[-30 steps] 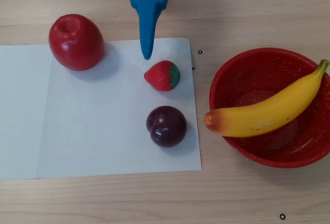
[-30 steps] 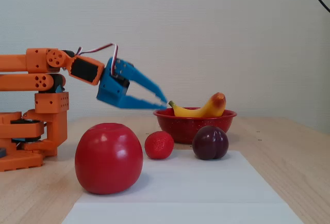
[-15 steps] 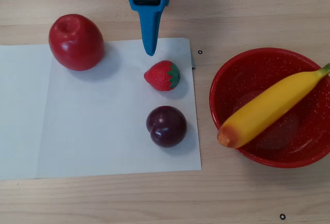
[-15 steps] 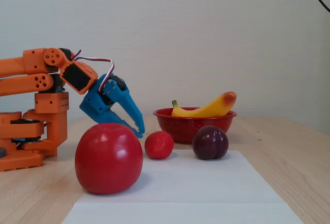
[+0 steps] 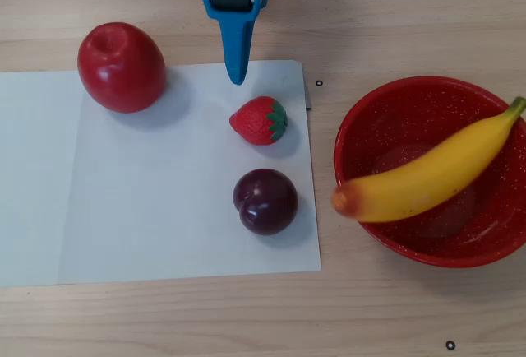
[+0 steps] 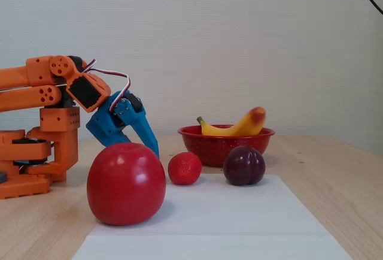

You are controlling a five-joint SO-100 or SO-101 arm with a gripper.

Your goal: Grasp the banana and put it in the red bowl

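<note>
Overhead view: the banana (image 5: 423, 180) is seen lying across the red bowl (image 5: 386, 114), propped on the rim, orange-red end poking out past the bowl's left edge and the greenish stem over the right edge.
Fixed view: same story, the banana (image 6: 236, 126) is perched on top of the red bowl (image 6: 224, 142), blunt end tipped up, not sunk down inside.
Gripper: the blue gripper (image 5: 237, 77) is parked well apart from the bowl, near the top edge of the white paper sheet (image 5: 148, 209), just above the strawberry (image 5: 259, 120) as the overhead view shows it. Nothing is held. From above the fingers read as one narrow blade, but they are apart, and in the fixed view the gripper (image 6: 154, 150) points down toward the table with a gap to be made out between them.
Task status: pretty much done by the look of it, though the banana is bridging the rim rather than nested.
Handling: the banana is glossy and looks like hard, light plastic, so slippery and stiff is what's expected. Best taken across the thick middle of the curve, not the tapered ends. A nudge could roll it off the rim.
Other stuff: the apple (image 5: 121, 67) and the plum (image 5: 265, 201) are sat on or by the paper, untouched.
</note>
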